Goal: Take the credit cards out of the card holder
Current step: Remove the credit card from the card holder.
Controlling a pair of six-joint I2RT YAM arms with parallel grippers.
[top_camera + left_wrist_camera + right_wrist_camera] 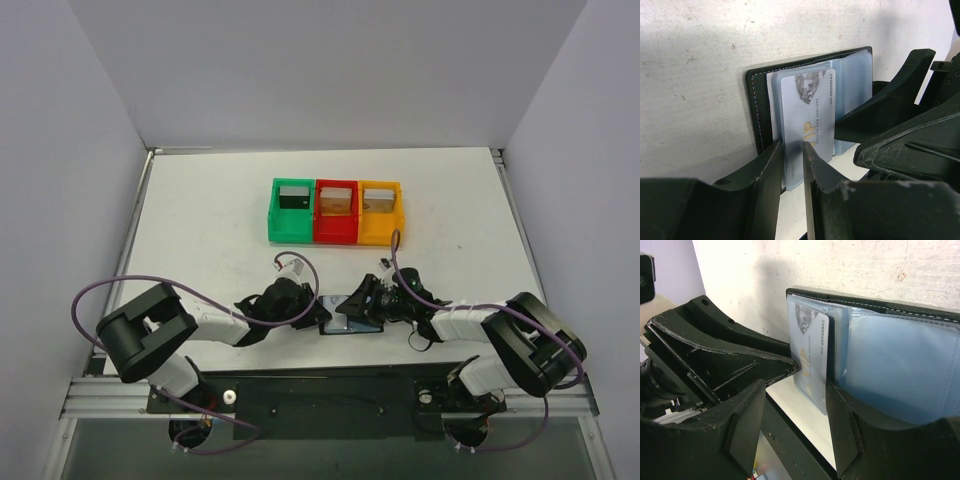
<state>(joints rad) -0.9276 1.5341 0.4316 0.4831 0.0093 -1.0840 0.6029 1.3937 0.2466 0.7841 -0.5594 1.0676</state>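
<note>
The black card holder [347,318] lies open on the table near the front edge, between my two grippers. It shows in the left wrist view [757,110] and in the right wrist view [875,302] with clear plastic sleeves [900,365]. A pale blue card [807,110] marked VIP sticks partly out of a sleeve; it also shows in the right wrist view [812,355]. My left gripper [792,145] is part open around the card's near end. My right gripper [795,385] is open, with one finger [860,425] resting on the holder's sleeves.
Green [292,210], red [336,212] and orange [380,210] bins stand in a row at mid table, each with a card-like item inside. The table's front edge and a black rail [330,395] lie just in front of the grippers.
</note>
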